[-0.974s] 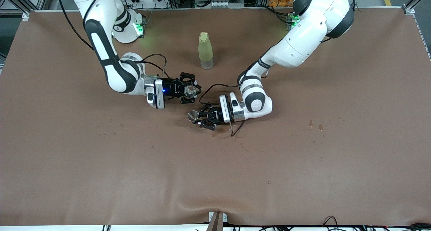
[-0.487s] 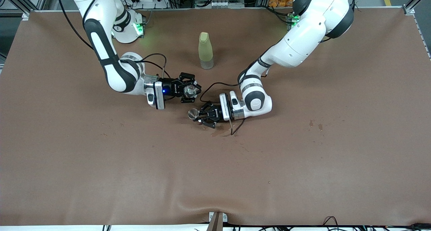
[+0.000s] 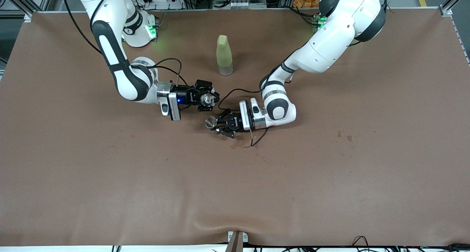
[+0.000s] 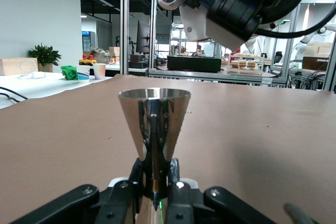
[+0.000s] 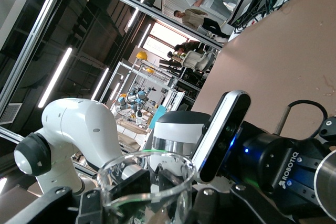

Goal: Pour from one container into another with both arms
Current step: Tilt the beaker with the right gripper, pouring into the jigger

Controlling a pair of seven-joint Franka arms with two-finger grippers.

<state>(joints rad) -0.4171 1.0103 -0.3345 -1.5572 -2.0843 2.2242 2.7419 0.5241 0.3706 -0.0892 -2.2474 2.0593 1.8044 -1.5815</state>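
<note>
"ROBOTIQ" is printed on the left claw (image 5: 315,179).

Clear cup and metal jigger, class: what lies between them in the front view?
A black finger of the right gripper and a little bare brown table show between the clear cup and the metal jigger in the front view.

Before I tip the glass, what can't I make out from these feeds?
- Liquid level in the clear cup: right wrist view shows only its rim; the picture's edge cuts off the body. In the front view it is too small.
- Inside of the metal cup: left wrist view sees it side-on; nothing inside shows.
- Gap between cups: neither view shows their heights together.
- Bottle contents: too small.
</note>
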